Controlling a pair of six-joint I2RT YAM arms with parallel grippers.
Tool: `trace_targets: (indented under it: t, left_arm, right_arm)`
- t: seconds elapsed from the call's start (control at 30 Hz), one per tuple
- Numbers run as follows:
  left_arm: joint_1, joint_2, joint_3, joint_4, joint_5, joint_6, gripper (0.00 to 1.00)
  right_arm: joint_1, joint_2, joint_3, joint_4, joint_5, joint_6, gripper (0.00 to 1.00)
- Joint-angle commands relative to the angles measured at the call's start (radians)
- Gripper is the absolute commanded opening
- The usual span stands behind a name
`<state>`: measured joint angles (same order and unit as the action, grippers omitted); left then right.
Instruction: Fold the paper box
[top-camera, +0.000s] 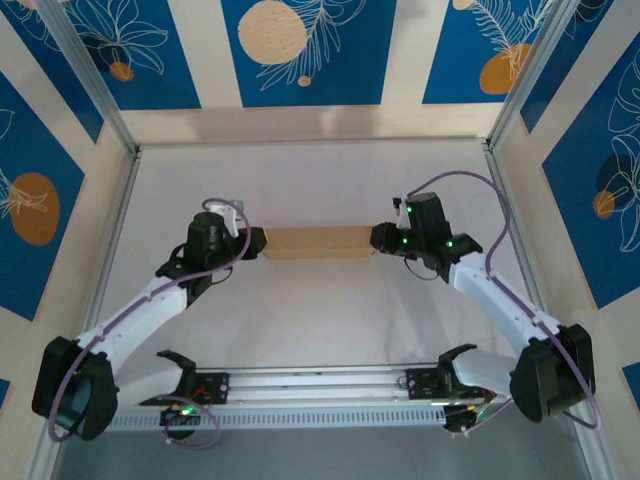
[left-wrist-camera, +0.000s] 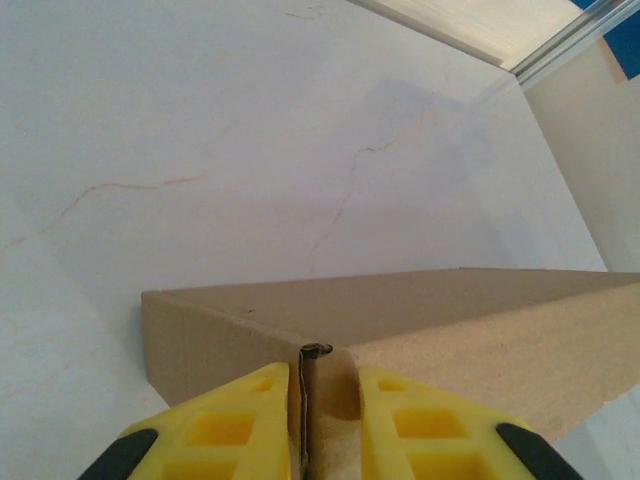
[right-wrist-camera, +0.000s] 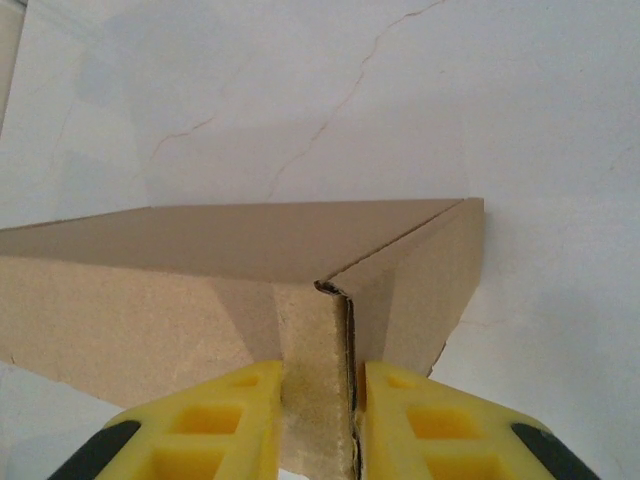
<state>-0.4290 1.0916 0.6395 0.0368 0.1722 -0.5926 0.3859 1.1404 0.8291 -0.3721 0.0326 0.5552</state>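
Observation:
The paper box (top-camera: 318, 241) is a plain brown cardboard box, long and shallow, held crosswise above the middle of the white table. My left gripper (top-camera: 258, 242) is at its left end and my right gripper (top-camera: 379, 238) at its right end. In the left wrist view the yellow fingers (left-wrist-camera: 232, 430) are shut on the folded corner wall of the paper box (left-wrist-camera: 420, 315), cardboard pinched between them. In the right wrist view the yellow fingers (right-wrist-camera: 430, 430) likewise clamp the layered end wall at the corner of the paper box (right-wrist-camera: 230, 250).
The white table (top-camera: 320, 180) has raised cream walls with blue patterned panels on the left, right and far sides. An aluminium rail (top-camera: 310, 385) with the arm bases runs along the near edge. Bare surface lies beyond and in front of the box.

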Motion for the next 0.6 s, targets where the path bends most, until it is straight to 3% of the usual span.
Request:
trace_targets:
  t: [0.0, 0.17, 0.37, 0.57]
  left_arm:
    - [-0.029, -0.045, -0.044, 0.007, 0.029, -0.030, 0.21]
    - [-0.029, -0.098, -0.078, -0.002, 0.050, -0.087, 0.25]
    - [-0.031, -0.135, -0.089, -0.032, 0.062, -0.117, 0.38]
    - [-0.031, -0.153, -0.112, -0.037, 0.066, -0.135, 0.43]
  right_arm:
    - [0.026, -0.033, -0.048, 0.055, -0.013, 0.015, 0.27]
    - [0.054, -0.088, -0.091, 0.034, 0.007, 0.035, 0.34]
    - [0.068, -0.151, -0.111, -0.016, 0.055, 0.042, 0.52]
    - [0.056, -0.185, -0.119, -0.040, 0.077, 0.035, 0.56]
